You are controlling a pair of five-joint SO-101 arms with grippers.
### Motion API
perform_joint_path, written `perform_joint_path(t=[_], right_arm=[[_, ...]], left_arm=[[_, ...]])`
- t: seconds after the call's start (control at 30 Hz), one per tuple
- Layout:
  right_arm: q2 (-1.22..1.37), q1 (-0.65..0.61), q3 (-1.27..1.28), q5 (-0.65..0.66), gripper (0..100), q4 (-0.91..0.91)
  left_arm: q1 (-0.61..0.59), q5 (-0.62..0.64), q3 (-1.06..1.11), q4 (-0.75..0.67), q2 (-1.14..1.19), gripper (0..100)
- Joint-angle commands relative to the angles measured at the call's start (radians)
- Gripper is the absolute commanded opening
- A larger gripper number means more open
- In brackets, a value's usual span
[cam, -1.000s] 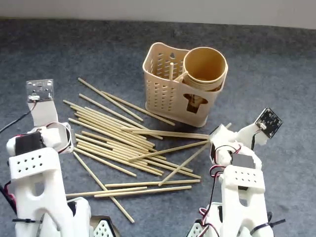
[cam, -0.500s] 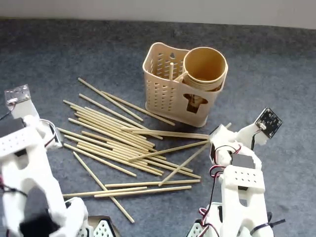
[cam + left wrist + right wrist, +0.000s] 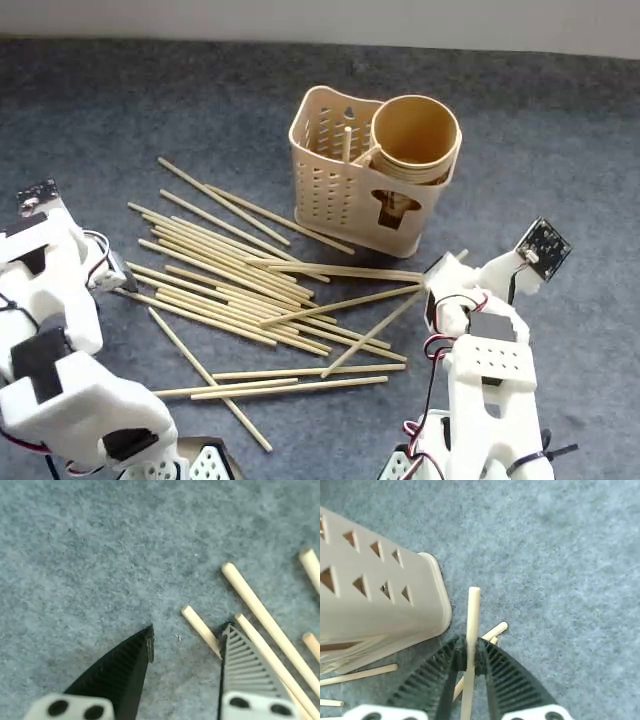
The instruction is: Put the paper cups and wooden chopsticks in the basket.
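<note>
Soft, even light; faint, short shadows

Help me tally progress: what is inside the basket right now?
The basket holds nested paper cups in one compartment and one upright chopstick in the other. Its walls hide the compartment floors, so the cup count and anything lower down cannot be told.

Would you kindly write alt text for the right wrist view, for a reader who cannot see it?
The right hand is shut on one chopstick, beside a corner of the beige basket. Other chopsticks lie on the grey carpet nearby.
</note>
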Motion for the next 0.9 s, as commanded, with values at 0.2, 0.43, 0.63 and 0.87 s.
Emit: perform_joint_path(t=[0.2, 0.43, 0.63, 0.87], right_arm=[[-0.033, 0.005, -0.005, 0.015, 0.5, -0.019], [-0.033, 0.005, -0.005, 0.015, 0.5, -0.019], [-0.033, 0.005, -0.005, 0.015, 0.5, -0.018], [-0.033, 0.005, -0.005, 0.015, 0.5, -0.018]], left_arm=[[-0.002, 0.009, -0.045, -0.068, 0.056, 22], [0.001, 0.009, -0.094, -0.068, 0.065, 12], [0.045, 0.009, -0.105, -0.068, 0.067, 11], [0.045, 0.009, -0.110, -0.069, 0.067, 7]])
